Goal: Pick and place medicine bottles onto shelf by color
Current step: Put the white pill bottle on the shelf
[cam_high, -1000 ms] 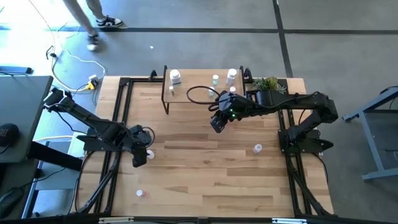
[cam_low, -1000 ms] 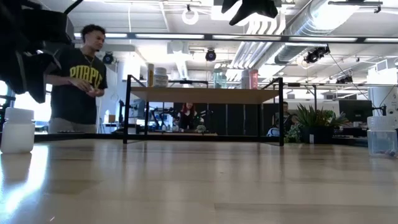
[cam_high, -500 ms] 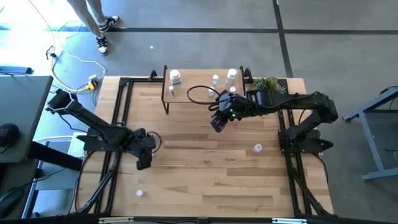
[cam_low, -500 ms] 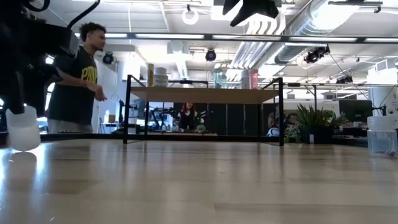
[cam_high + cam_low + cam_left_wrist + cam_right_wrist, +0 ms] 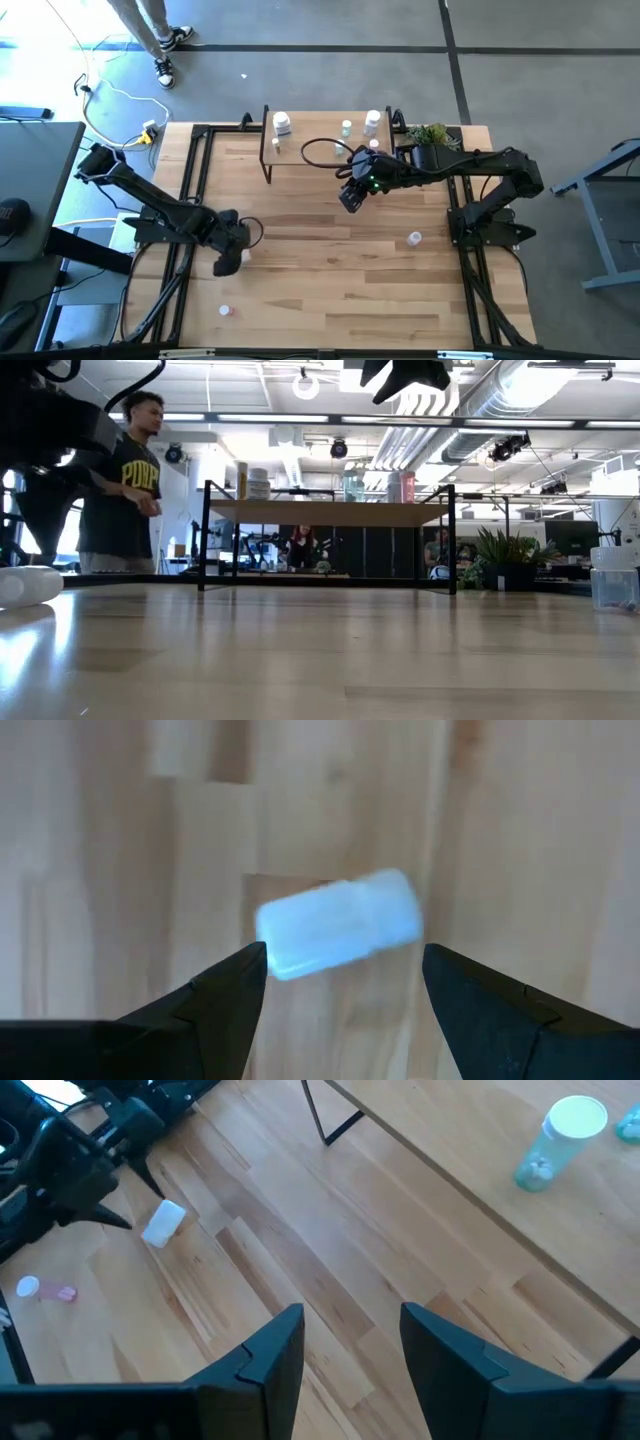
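A: What do the arms look like?
B: The left arm (image 5: 150,205) and right arm (image 5: 480,170) are both black, jointed links with black cable looped alongside; green lights glow near the right wrist.
A: And the fingers?
B: Dark, wedge-shaped fingers (image 5: 215,995), matte, tapering to blunt tips toward twelve o'clock.

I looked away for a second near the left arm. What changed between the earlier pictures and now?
The white bottle by the left tool stood upright on the table; now it lies tipped on its side between the open fingers, ungripped. The left arm shifted slightly toward the table's middle. The right tool, the shelf and its bottles stayed put.
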Tool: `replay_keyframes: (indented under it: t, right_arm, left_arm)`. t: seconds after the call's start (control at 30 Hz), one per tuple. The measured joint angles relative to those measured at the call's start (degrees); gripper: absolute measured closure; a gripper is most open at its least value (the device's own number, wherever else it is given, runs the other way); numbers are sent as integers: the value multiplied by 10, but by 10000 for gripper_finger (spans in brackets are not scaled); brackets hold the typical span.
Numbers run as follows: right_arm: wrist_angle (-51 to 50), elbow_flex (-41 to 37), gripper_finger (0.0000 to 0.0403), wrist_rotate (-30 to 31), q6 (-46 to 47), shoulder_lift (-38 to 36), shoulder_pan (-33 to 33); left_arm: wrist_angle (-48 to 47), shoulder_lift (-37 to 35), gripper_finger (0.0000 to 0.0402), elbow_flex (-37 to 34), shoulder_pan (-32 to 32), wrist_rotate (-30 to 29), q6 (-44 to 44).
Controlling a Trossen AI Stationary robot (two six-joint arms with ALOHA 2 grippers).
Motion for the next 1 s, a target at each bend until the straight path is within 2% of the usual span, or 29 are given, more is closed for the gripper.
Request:
replay_keyframes:
  t: [0.2,0.43,0.57,0.87,1.0]
  right_arm:
    - [0,0,245,0,1,0,0]
    - [0,0,245,0,1,0,0]
    - [1,0,245,5,1,0,0]
    - [2,0,245,12,1,0,0]
    - [2,0,245,12,1,0,0]
  left_arm:
    - [20,-3,143,0,0,49,169]
    - [24,22,143,1,1,53,176]
    - [28,34,143,34,0,61,181]
    - [-9,50,143,104,6,61,271]
    - [-72,66,143,122,14,53,323]
